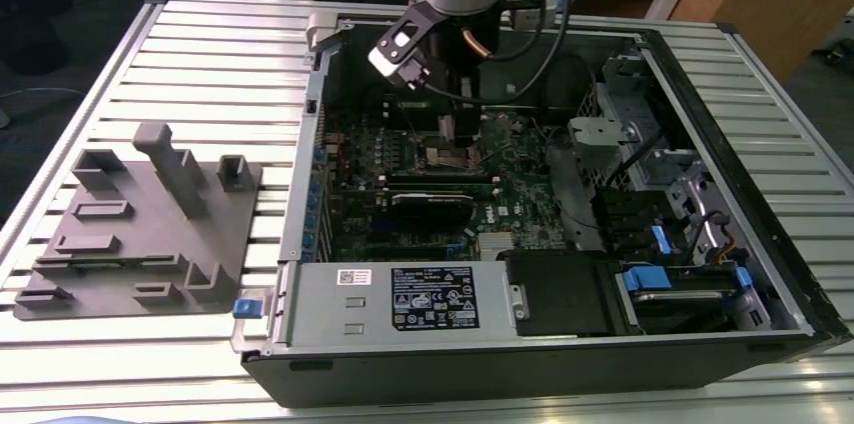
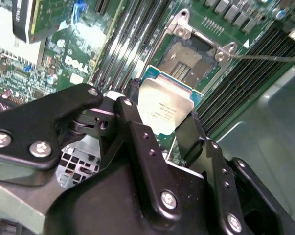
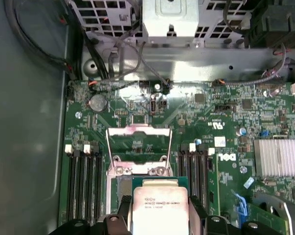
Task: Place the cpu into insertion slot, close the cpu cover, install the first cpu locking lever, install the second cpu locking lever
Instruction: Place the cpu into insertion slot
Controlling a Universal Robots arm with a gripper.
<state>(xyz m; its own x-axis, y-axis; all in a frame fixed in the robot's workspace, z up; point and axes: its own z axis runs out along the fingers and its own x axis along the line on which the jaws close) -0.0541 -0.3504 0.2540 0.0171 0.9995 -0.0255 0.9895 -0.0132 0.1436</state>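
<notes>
My gripper (image 2: 164,117) is shut on the cpu (image 2: 163,105), a silver-topped square chip with a green edge, pinched between two black fingers (image 2: 130,115). In the first wrist view the cpu (image 3: 159,198) sits between the fingers (image 3: 124,208), just short of the raised cpu cover (image 3: 139,131), a silver frame with a cut-out centre. The insertion slot (image 2: 186,68) lies open and dark beyond the chip, which hangs over its near edge. In the exterior view the gripper (image 1: 458,129) hangs inside the computer case, above the insertion slot (image 1: 446,154).
Long black memory slots (image 3: 83,181) flank the socket on both sides. A thin metal rod (image 2: 264,58) juts out from the socket's corner. A finned heatsink (image 3: 277,157), drive cages (image 1: 641,144) and the power supply (image 1: 400,299) crowd the case. A grey fixture (image 1: 140,224) sits on the slatted table.
</notes>
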